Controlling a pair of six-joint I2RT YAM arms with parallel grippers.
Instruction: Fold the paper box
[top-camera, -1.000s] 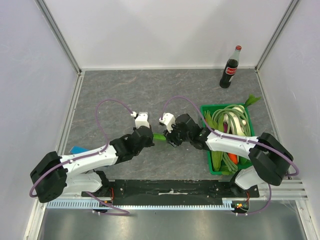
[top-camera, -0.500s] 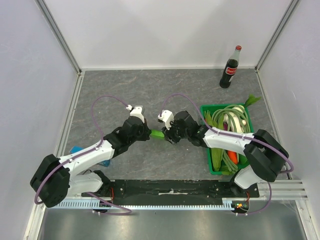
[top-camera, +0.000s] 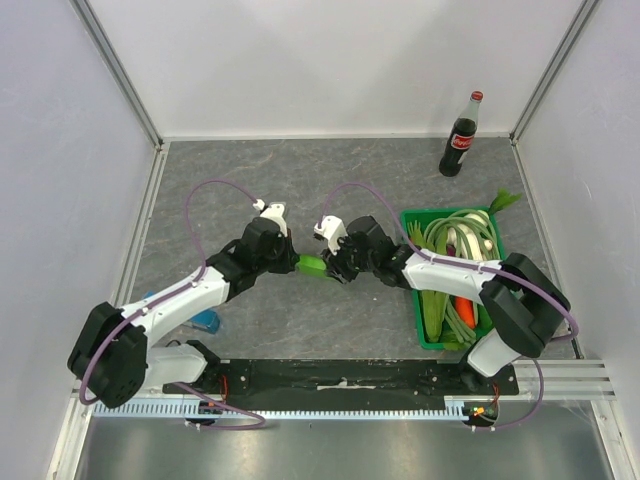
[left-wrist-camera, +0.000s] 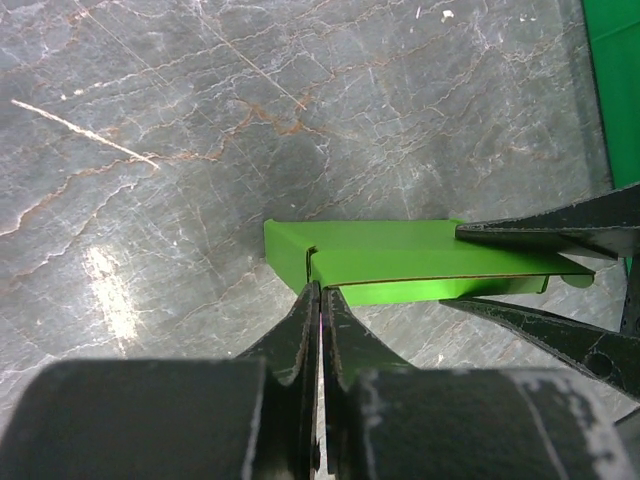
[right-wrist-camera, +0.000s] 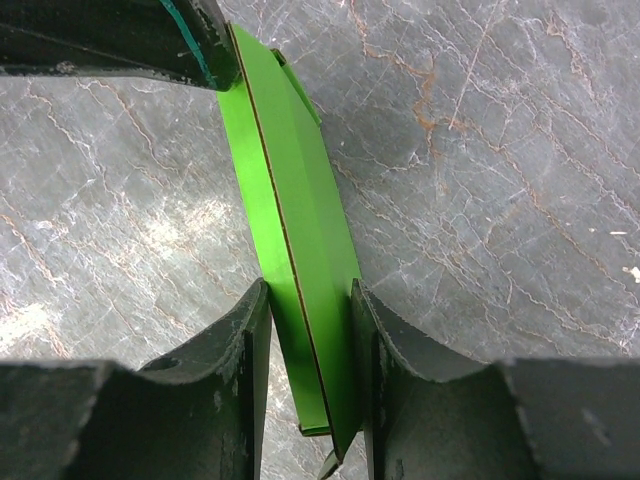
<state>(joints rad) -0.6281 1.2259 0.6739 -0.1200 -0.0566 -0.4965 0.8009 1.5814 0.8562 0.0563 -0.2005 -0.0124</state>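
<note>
Small lime-green thin-card paper box (top-camera: 312, 265), held above the grey table left of the dark-green plastic crate (top-camera: 409, 216), long axis left–right: left gripper (left-wrist-camera: 320, 292) pinched shut on its left edge; right gripper (right-wrist-camera: 310, 300) fingers flank its right end, grip uncertain.

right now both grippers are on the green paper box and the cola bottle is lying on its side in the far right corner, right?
Not quite. The cola bottle stands upright in the far right corner, as the top external view shows. The rest holds: the left gripper is pinched shut on one end of the paper box, and the right gripper has its fingers on either side of the other end.
</note>
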